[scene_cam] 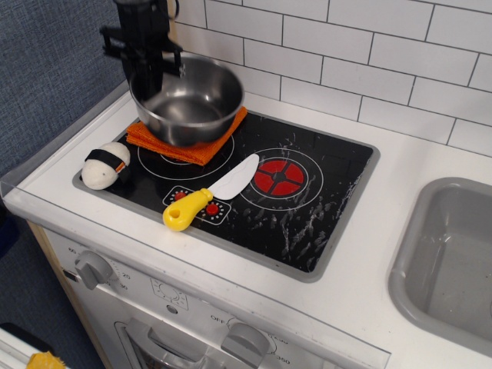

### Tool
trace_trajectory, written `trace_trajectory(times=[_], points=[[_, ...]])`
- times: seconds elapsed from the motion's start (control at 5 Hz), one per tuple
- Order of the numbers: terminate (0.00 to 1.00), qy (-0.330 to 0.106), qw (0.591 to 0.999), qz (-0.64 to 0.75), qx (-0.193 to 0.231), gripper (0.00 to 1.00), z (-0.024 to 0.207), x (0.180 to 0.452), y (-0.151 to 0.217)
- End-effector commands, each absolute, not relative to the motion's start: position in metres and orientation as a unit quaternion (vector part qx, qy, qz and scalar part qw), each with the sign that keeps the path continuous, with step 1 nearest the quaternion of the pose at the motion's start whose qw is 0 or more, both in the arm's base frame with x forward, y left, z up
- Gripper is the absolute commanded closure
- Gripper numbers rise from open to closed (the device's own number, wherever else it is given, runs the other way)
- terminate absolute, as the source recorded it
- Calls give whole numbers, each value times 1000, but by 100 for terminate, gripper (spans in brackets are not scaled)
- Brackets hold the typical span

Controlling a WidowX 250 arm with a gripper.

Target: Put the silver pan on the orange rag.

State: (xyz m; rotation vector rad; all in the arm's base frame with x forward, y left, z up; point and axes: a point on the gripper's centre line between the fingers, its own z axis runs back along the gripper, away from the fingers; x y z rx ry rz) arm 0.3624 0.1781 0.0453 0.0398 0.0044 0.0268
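Observation:
The silver pan (192, 100) is a round, shiny steel bowl directly over the orange rag (201, 147), which lies on the back left burner of the black stovetop (307, 200). The pan covers most of the rag; only the rag's front and right edges show. I cannot tell whether the pan rests on the rag or hangs just above it. My black gripper (146, 69) comes down from above and is shut on the pan's left rim.
A yellow-handled toy knife (211, 192) lies on the stovetop in front of the rag. A white and black sushi toy (105, 164) sits at the stove's left edge. A grey sink basin (453, 261) is at the right. Tiled wall stands behind.

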Motion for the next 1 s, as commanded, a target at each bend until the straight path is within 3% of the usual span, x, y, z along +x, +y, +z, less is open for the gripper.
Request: trace_trajectory(times=[0.0, 0.6, 0.8], points=[[0, -35, 999, 26, 28, 0, 62, 375, 180], [0, -67, 995, -11, 68, 0, 112, 371, 170], [0, -62, 997, -15, 43, 0, 128, 368, 163]])
